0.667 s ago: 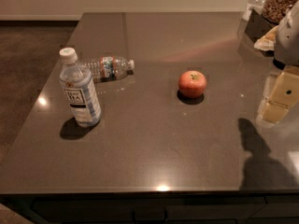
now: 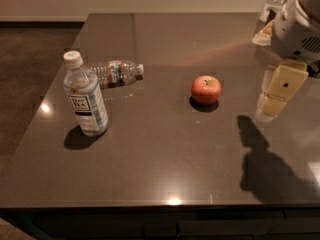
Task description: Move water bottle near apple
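The water bottle (image 2: 114, 73) is laid sideways at upper left, apart from the central apple (image 2: 206, 89). The gripper (image 2: 270, 106) is seen at right, empty; its opening cannot be told. A reach across is judged needed.

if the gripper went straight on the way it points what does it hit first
Probably the table, at a spot right of the apple. The gripper hangs at the picture's right side pointing down, with nothing visibly under it, though depth is unclear.
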Robot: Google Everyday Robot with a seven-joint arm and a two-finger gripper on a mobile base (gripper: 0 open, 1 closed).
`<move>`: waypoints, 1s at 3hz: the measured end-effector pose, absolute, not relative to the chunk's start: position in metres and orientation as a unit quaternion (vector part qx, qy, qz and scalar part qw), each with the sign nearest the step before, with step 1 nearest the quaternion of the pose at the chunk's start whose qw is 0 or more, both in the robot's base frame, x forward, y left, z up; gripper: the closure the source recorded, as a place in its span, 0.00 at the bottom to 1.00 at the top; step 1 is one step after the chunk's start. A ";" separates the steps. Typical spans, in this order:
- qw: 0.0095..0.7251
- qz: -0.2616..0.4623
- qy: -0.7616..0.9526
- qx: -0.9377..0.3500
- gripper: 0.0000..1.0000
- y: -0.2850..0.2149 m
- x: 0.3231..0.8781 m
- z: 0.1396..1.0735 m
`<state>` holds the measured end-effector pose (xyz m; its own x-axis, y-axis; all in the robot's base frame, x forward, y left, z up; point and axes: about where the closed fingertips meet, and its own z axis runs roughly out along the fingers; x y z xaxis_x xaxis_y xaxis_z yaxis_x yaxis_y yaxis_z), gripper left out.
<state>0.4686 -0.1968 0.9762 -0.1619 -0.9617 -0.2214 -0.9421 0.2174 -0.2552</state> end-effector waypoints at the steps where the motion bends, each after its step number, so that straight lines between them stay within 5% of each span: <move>1: 0.189 -0.003 0.739 -0.646 0.00 -0.158 0.516 0.974; 3: 0.214 0.043 0.731 -0.647 0.00 -0.078 0.595 0.960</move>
